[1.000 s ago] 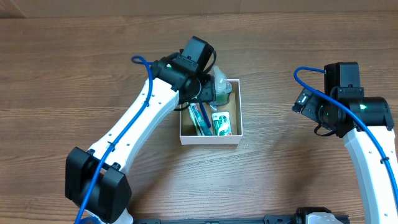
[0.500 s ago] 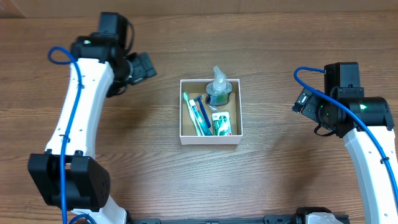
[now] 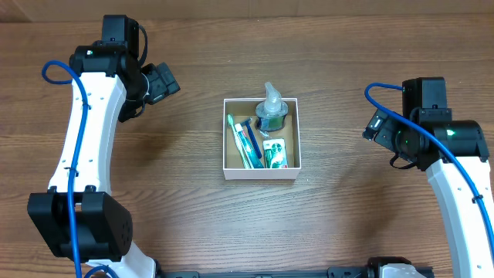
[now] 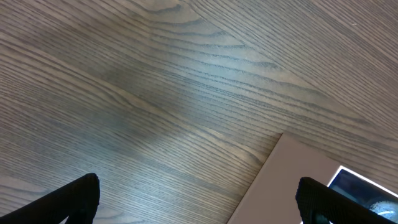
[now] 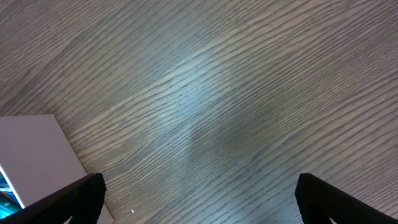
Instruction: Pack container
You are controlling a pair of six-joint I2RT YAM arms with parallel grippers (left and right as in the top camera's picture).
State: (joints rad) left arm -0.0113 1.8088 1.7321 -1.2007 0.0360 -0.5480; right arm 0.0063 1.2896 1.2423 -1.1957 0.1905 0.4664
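The container [image 3: 229, 171], a square white-walled cardboard box with a brown inside, sits in the middle of the wooden table. In it lie toothbrushes [image 3: 245, 145], a small green and white packet [image 3: 274, 153] and a clear pump bottle [image 3: 270, 110] in the far right corner. My left gripper [image 3: 164, 80] is open and empty, up and to the left of the box; its wrist view shows a white box wall [image 4: 292, 180] at the lower right. My right gripper [image 3: 376, 126] is open and empty, to the right of the box; its wrist view shows a box wall [image 5: 31, 149] at the lower left.
The wooden tabletop [image 3: 347, 224] runs all round the box. Blue cables loop off both arms. A cardboard edge lies along the far side of the table [image 3: 255, 8].
My left arm has left the box, where it was over the pump bottle, and swung to the far left. The bottle now stands in the box. The right arm has not moved.
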